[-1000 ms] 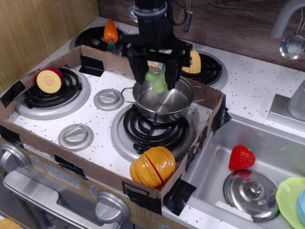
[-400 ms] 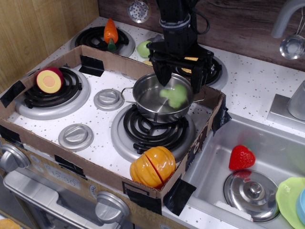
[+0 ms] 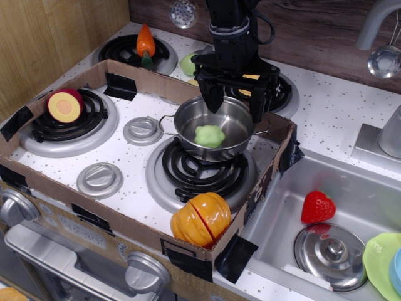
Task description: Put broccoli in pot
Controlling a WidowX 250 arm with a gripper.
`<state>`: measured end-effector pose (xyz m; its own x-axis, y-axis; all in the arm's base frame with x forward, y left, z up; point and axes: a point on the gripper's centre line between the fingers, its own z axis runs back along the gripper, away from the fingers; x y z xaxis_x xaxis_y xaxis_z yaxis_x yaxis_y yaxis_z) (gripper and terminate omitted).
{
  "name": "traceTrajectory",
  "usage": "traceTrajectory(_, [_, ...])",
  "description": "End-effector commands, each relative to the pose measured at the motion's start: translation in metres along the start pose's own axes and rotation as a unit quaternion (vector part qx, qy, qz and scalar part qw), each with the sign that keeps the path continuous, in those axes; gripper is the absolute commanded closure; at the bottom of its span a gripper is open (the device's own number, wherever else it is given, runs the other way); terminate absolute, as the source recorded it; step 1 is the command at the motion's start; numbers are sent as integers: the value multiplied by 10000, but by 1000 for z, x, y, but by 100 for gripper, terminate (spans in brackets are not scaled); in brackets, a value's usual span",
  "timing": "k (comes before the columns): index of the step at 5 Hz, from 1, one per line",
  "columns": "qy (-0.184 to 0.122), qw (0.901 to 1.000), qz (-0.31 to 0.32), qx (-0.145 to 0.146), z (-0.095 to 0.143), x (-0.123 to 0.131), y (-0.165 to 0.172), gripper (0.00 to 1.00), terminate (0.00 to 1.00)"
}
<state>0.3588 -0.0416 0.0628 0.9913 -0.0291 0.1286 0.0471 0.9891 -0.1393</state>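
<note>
Broccoli (image 3: 209, 135) sits on the floor of the pot (image 3: 241, 122), lumpy head up, clear of the walls as far as I can see. The pot stands on the front right burner (image 3: 200, 170), its wire loop handles pointing left and right. Above its rear rim I have the gripper (image 3: 235, 102), fingers spread wide and holding nothing; the left finger (image 3: 212, 97) hangs over the rim and the other stands over the pot's right side. Neither touches the broccoli.

Around the stove top runs a low cardboard wall (image 3: 279, 139) patched with black tape. Inside it, left of the pot, I see two silver knobs (image 3: 143, 130) and a halved red and yellow fruit (image 3: 65, 105) on the front left burner. An orange pumpkin (image 3: 202, 218) rests against the front edge of the cardboard. Behind the wall, a carrot (image 3: 145, 42) lies on the back left burner, a light-green ball (image 3: 188, 64) sits just left of the arm, and corn (image 3: 251, 84) lies partly hidden behind the gripper. In the sink (image 3: 285, 213) to the right lie a strawberry (image 3: 317, 207) and a silver lid (image 3: 330, 254).
</note>
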Motion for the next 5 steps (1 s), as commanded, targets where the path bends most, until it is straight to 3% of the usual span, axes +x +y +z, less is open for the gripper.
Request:
traceTrajectory(1, [-212,9996,54,168,25,0,-7,0,0])
traceTrajectory(4, [-212,9996,54,168,25,0,-7,0,0])
traceTrajectory(5, [-212,9996,54,168,25,0,-7,0,100])
